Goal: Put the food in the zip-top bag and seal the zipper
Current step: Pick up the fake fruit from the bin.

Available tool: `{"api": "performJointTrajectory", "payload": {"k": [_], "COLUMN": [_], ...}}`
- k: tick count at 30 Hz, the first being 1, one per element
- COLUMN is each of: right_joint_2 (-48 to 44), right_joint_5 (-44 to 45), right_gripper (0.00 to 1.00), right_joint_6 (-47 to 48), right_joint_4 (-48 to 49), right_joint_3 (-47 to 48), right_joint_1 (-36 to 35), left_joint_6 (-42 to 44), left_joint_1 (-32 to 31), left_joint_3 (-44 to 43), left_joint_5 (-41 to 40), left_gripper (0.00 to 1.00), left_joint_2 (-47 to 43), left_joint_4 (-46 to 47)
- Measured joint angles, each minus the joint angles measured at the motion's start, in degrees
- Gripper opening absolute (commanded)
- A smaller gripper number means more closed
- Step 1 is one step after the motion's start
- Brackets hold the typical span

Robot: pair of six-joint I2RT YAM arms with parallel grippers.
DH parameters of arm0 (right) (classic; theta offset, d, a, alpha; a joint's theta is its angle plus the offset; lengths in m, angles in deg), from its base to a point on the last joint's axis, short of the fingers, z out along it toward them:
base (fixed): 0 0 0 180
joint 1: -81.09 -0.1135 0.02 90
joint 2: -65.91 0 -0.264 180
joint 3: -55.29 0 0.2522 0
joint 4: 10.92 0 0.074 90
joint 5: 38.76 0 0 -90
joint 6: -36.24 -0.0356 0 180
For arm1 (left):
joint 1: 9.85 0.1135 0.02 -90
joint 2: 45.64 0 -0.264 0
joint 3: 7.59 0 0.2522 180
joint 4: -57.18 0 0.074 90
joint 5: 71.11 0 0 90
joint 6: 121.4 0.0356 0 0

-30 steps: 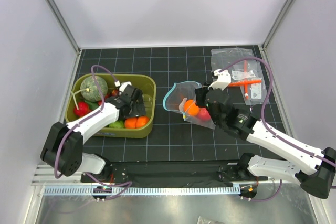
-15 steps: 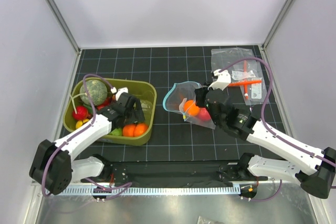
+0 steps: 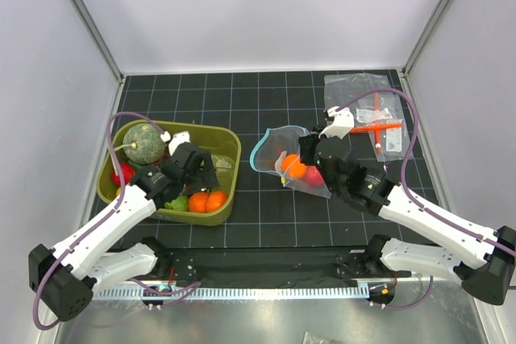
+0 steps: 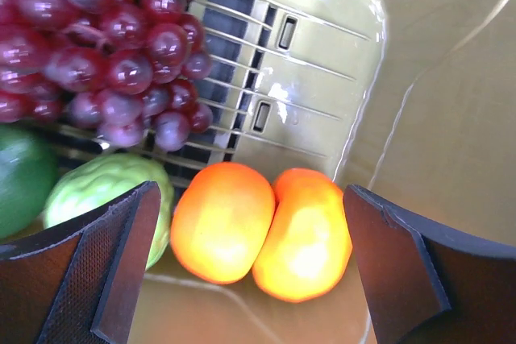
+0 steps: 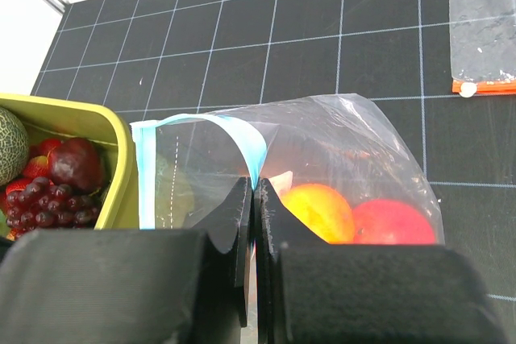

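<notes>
Zip-top bag [image 5: 347, 142] mouth in right tool [image 5: 252, 192], near bin [image 5: 121, 171] rim.

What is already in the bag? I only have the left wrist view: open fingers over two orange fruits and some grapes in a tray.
Observer: An orange fruit and a red fruit lie inside the zip-top bag, side by side.
Operator: Is its mouth ready for another one?
Observer: The right gripper is pinched shut on the zipper, holding the mouth open in a loop toward the tray.
</notes>
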State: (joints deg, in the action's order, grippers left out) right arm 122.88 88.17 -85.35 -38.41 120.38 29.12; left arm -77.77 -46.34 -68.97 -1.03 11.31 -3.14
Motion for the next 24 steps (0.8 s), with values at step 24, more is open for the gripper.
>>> {"api": "performJointTrajectory", "payload": {"k": [24], "right_joint_2": [0.00], "right_joint_5": [-1.14], "right_gripper": [0.07], "right_joint_6": [0.00], "right_joint_4": [0.04], "right_joint_3": [-0.15], "right_joint_1": [0.00], "left_joint_6": [2.86], "left_joint_1": [-4.68], "left_joint_3": [-8.39], "left_joint_5": [7.78], "left_gripper": [1.00], "left_joint_2": [12.85], "left_joint_4": [-12.74]}}
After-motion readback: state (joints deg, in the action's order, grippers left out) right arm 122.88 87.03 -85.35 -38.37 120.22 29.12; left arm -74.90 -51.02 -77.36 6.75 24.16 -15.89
